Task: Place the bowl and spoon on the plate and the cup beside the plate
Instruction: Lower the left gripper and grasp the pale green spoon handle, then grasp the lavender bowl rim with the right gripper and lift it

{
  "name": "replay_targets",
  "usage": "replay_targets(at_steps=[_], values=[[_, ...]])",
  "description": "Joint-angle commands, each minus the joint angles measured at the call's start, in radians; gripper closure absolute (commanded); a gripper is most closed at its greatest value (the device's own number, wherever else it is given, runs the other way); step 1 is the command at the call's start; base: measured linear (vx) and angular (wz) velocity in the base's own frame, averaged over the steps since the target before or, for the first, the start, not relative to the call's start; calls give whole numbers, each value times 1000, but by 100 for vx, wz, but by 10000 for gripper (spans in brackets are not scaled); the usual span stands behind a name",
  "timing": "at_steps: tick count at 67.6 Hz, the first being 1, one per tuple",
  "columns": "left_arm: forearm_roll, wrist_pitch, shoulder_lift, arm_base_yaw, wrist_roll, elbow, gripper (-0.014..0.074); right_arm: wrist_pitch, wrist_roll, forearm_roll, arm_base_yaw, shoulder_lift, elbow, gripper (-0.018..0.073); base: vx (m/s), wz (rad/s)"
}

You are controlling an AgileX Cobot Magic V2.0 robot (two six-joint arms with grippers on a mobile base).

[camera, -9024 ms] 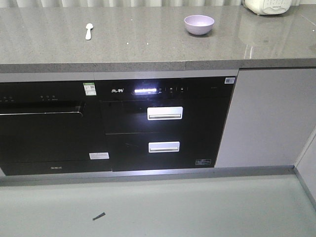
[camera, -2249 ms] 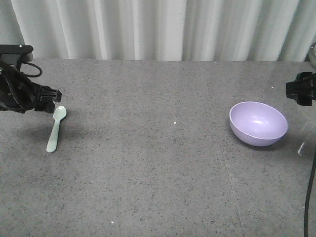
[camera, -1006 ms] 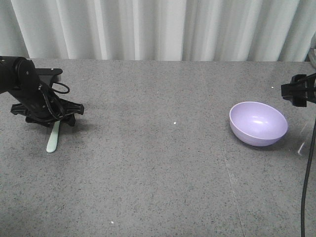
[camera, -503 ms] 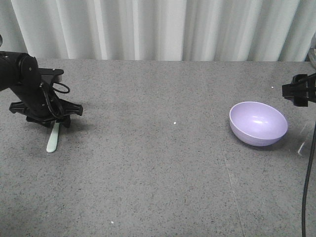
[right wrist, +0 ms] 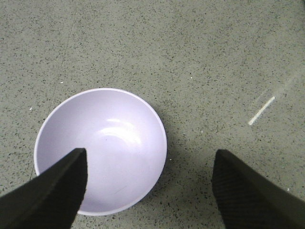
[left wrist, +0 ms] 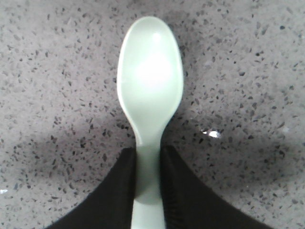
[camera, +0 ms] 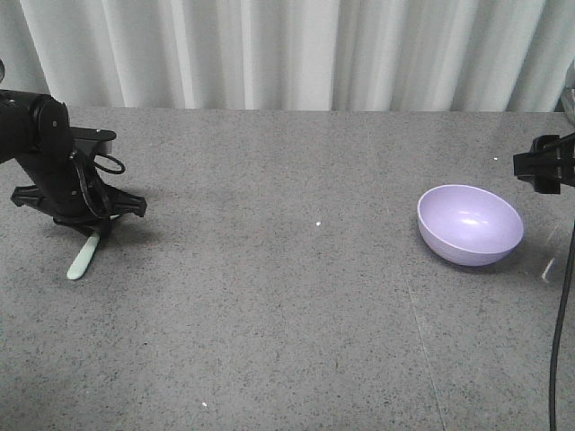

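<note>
The pale mint-green spoon (left wrist: pixel 150 81) lies on the grey speckled counter at the far left, its handle end (camera: pixel 79 262) sticking out toward the front. My left gripper (left wrist: pixel 148 162) is shut on the spoon's neck, one black finger (left wrist: pixel 116 191) on each side. In the front view the left gripper (camera: pixel 90 229) stands over the spoon's bowl end and hides it. The lavender bowl (camera: pixel 470 224) sits upright and empty at the right. My right gripper (right wrist: pixel 148 155) hangs open above the bowl's (right wrist: pixel 102 148) right rim, one finger over the inside and one over the counter. Plate and cup are out of view.
White curtains (camera: pixel 287 54) hang along the counter's far edge. A black cable (camera: pixel 561 341) drops along the right side of the front view. A short bright streak (right wrist: pixel 261 110) marks the counter right of the bowl.
My left gripper came down over the spoon and shut on it; the spoon's handle end has swung a little to the left. The bowl has stayed put, and the right gripper has moved across and opened.
</note>
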Motion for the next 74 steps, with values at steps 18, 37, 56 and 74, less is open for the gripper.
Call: replay_targets(at_steps=[18, 37, 56, 74], values=[[1, -101, -180, 0, 6, -2, 604, -58, 68, -11, -5, -21, -32, 21, 0, 0], [0, -215, -359, -1, 6, -2, 603, 57, 97, -38, -5, 95, -141, 21, 0, 0], [-2, -205, -392, -1, 6, -2, 603, 172, 96, -57, -5, 280, -257, 21, 0, 0], [-1, -209, -392, -1, 6, -2, 603, 162, 96, -57, -5, 407, -265, 31, 0, 0]])
